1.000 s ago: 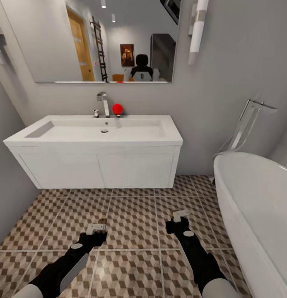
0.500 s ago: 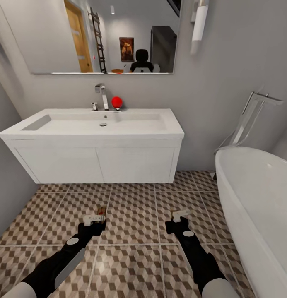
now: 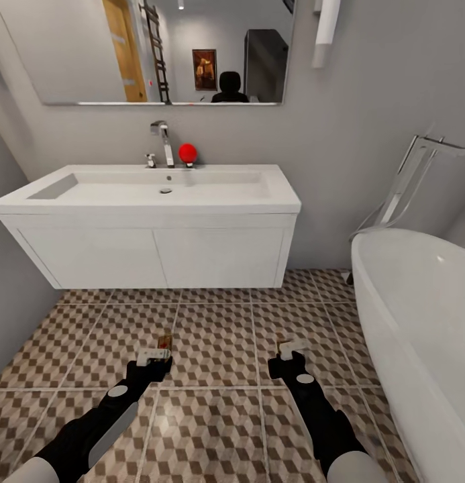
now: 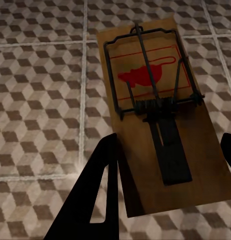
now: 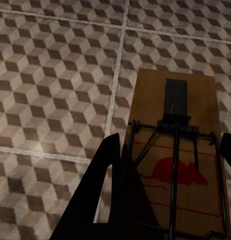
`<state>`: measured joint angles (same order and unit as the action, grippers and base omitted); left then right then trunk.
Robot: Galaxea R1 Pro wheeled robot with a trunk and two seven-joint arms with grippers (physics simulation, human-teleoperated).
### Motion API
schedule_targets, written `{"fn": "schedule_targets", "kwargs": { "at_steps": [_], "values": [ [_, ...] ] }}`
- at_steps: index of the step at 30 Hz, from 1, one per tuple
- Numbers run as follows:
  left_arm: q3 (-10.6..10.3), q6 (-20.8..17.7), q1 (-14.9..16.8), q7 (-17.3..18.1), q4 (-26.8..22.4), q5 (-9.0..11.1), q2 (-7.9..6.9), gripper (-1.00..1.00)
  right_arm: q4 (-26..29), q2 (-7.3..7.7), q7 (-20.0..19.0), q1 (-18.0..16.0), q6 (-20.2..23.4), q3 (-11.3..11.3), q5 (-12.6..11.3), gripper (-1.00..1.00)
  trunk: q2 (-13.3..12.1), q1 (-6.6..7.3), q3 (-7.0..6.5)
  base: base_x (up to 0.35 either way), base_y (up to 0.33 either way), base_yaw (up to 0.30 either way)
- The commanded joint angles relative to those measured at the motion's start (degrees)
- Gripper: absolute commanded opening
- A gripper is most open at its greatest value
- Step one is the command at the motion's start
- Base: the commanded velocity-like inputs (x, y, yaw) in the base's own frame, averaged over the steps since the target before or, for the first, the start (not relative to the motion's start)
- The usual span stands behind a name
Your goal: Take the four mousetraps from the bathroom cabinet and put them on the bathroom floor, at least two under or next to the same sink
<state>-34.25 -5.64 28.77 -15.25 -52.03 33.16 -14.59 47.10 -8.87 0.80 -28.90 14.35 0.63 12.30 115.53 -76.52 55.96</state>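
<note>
Gripping flat tan wooden mousetraps, left jaws (image 4: 165, 200) and right jaws (image 5: 170, 195) clamp one apiece above cube-patterned tiles (image 3: 219, 335).

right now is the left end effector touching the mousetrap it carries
Touching. In the left wrist view the mousetrap sits clamped between the dark fingers of the left end effector, above the bathroom floor, with no gap showing at the board's edge.

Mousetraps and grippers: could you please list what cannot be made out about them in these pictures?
- Head view: the mousetrap in the left gripper is too small to read.
- Head view: the right gripper covers its trap.
- Left wrist view: that trap's near end is cut off by a finger and the frame edge.
- Right wrist view: the other trap's near end runs off the frame.
</note>
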Motion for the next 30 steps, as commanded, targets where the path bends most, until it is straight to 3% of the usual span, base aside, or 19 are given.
{"fn": "schedule_targets", "kwargs": {
  "at_steps": [1, 30],
  "values": [
    [-0.34, -0.16, 0.06, -0.57, -0.15, 0.32, -0.08, -1.0, 0.1, -0.01, 0.08, -0.02, 0.41, 0.07, 0.54, -1.0, 0.44, -0.22, 0.33, 0.0, 0.0, 0.0],
    [-0.38, -0.23, 0.07, -0.57, -0.01, 0.32, -0.02, -1.0, 0.1, -0.02, 0.08, -0.02, 0.41, 0.07, 0.59, -1.0, 12.07, -6.59, 8.22, 0.0, 0.0, 0.0]
  ]
}}
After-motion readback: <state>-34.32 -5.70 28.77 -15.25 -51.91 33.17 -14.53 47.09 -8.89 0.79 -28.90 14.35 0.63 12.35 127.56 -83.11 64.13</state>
